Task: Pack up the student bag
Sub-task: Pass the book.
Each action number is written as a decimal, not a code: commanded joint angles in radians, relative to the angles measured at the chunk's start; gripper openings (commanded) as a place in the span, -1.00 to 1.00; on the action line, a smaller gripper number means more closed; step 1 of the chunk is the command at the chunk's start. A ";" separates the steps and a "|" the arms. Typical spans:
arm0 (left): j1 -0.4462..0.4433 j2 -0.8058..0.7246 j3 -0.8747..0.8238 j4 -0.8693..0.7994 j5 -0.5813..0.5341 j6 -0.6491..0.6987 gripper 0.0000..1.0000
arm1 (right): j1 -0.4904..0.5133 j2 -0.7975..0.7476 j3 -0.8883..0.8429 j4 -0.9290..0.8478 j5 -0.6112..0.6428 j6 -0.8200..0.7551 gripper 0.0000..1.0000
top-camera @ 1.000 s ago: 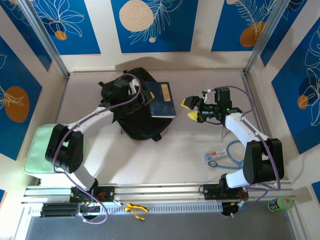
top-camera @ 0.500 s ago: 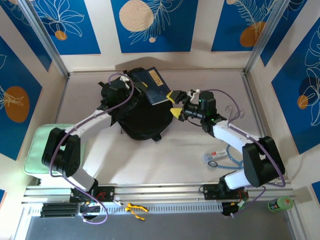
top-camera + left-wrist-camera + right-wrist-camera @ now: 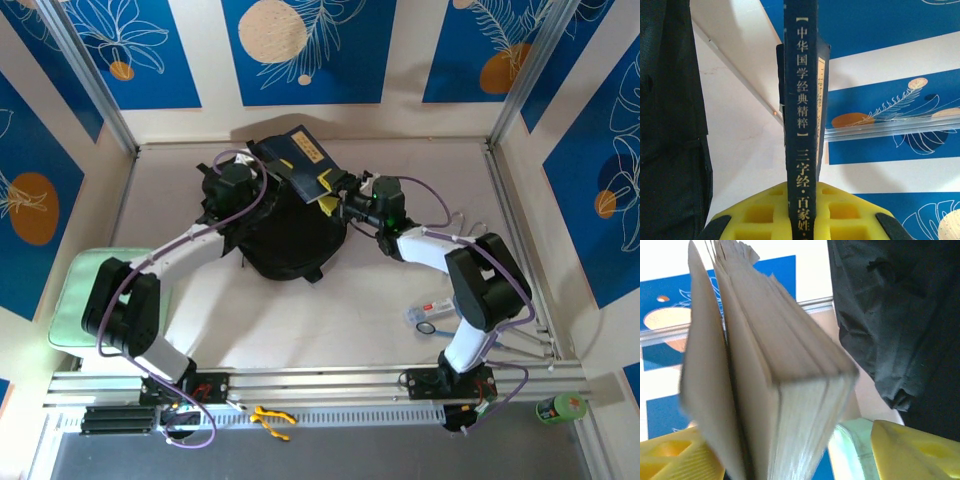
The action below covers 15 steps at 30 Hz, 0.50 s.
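Observation:
The student bag [image 3: 285,240] is a black backpack lying mid-table; its fabric also shows in the left wrist view [image 3: 670,125] and the right wrist view [image 3: 900,315]. A dark blue book [image 3: 300,158] with gold lettering is held up over the bag's far side. My left gripper [image 3: 262,178] is shut on the book's spine [image 3: 802,100], with the yellow pads [image 3: 755,215] pressed to both covers. My right gripper [image 3: 328,193] straddles the book's page edge [image 3: 780,365]. Its jaws are open, and the right finger [image 3: 915,450] stands apart from the book.
A pale green pad [image 3: 75,300] lies at the table's left edge. A small clear packet and a ring [image 3: 428,315] sit with a blue cable [image 3: 465,305] by the right arm's base. Aluminium posts stand at the back corners.
The left gripper has lifted the book higher and turned it counter-clockwise. The right gripper has travelled left to the book, and its jaws have narrowed around the page edge.

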State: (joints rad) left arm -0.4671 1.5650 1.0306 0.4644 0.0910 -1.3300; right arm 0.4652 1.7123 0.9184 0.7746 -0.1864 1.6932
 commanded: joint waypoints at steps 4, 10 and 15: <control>-0.004 -0.063 -0.023 0.052 -0.029 0.006 -0.96 | 0.005 -0.042 0.003 0.067 0.043 -0.016 -0.38; 0.007 -0.092 -0.051 -0.018 -0.015 0.087 -0.14 | -0.017 -0.157 -0.019 -0.143 0.071 -0.156 -0.96; 0.004 -0.168 -0.076 -0.275 -0.022 0.321 0.40 | -0.050 -0.279 -0.029 -0.372 0.105 -0.316 -1.00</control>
State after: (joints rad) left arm -0.4652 1.4548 0.9672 0.3435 0.0734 -1.1721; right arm 0.4343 1.5066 0.8997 0.5369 -0.1265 1.5093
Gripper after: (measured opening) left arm 0.681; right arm 0.125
